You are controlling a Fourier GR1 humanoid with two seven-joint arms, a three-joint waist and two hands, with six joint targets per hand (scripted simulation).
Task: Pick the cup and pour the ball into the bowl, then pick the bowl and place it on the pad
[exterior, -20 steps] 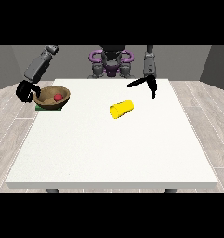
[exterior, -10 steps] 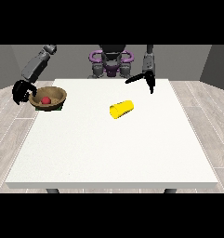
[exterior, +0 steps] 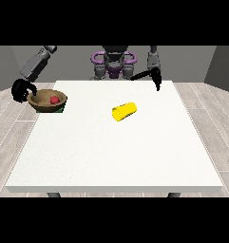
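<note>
A brown bowl (exterior: 45, 101) holds the red ball (exterior: 54, 100) near the table's left edge, over a dark green pad (exterior: 61, 110) that peeks out beneath it. The hand at the view's left (exterior: 21, 89) is curled against the bowl's left rim. The yellow cup (exterior: 124, 111) lies on its side near the table's middle, with nothing touching it. The hand at the view's right (exterior: 153, 76) hangs above the table's far edge, thumb stretched sideways and fingers pointing down, holding nothing.
The white table (exterior: 116, 156) stretches wide toward the camera. The robot's torso (exterior: 114, 64) stands behind the far edge. The bowl and pad sit close to the table's left edge.
The bowl with the ball has shifted leftward together with the hand at the view's left. The hand at the view's right has lifted and drawn back toward the robot. The cup has stayed put.
</note>
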